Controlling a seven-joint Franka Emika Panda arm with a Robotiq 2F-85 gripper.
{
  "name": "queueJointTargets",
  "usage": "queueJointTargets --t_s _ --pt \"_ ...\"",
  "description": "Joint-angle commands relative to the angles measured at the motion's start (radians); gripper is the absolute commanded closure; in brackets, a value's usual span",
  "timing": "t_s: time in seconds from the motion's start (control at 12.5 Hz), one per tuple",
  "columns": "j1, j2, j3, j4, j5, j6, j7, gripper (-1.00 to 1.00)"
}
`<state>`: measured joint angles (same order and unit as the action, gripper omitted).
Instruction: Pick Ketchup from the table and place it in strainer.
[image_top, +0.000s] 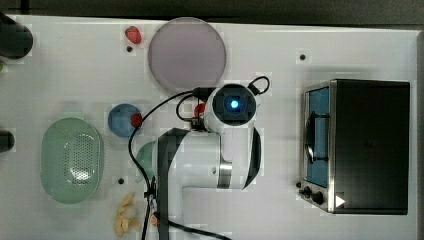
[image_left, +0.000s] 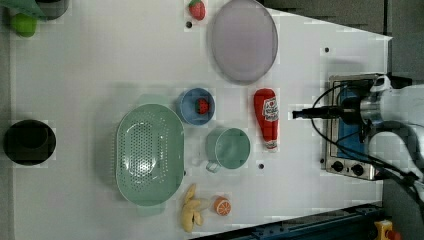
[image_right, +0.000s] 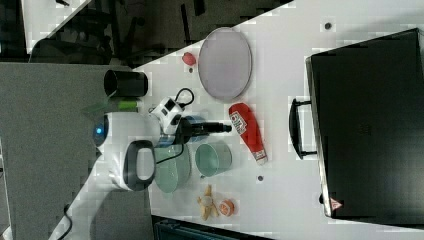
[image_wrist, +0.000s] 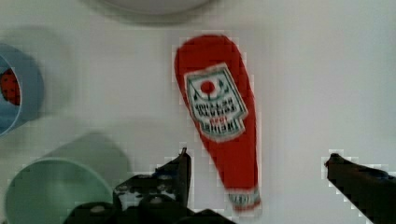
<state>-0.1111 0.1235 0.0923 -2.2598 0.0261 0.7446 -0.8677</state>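
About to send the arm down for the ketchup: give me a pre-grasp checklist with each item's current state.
1. Gripper open: ok, fingers spread wide.
2. Red ketchup bottle with whitish label lying free on the white table, touching nothing: ok.
3. Bottle's narrow end between the fingers in the wrist view: ok.
4. Pale green oval perforated strainer free to receive it: ok, nothing inside.
5. Round teal cup apart from the bottle: ok, though near.
6. Height above the bottle: ok, still well clear.
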Motion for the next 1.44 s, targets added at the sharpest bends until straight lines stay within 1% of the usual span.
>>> queueJointTargets --t_s 0.08,0.4,0.72,0.8,1.04,1.12,1.28,1.44 --pt "0.022 0.051 0.009 -0.041 -0.010 0.132 -0.099 -1.00" --pt "0.026 0.157 0.004 -0.091 -0.016 0.291 -0.099 -1.00" --pt "0.026 0.249 0.001 -0.111 -0.016 0.420 -0.100 -1.00" --pt "0.026 0.263 0.002 -0.113 -0.016 0.442 -0.100 -0.93" --pt "0.026 0.258 0.003 -0.114 -0.016 0.448 -0.097 -0.21" --pt "0.026 0.242 0.004 -0.112 -0.016 0.448 -0.096 -0.16" --pt "0.026 0.176 0.003 -0.112 -0.015 0.419 -0.082 -0.16" --pt "0.026 0.071 0.005 -0.110 -0.015 0.323 -0.082 -0.16"
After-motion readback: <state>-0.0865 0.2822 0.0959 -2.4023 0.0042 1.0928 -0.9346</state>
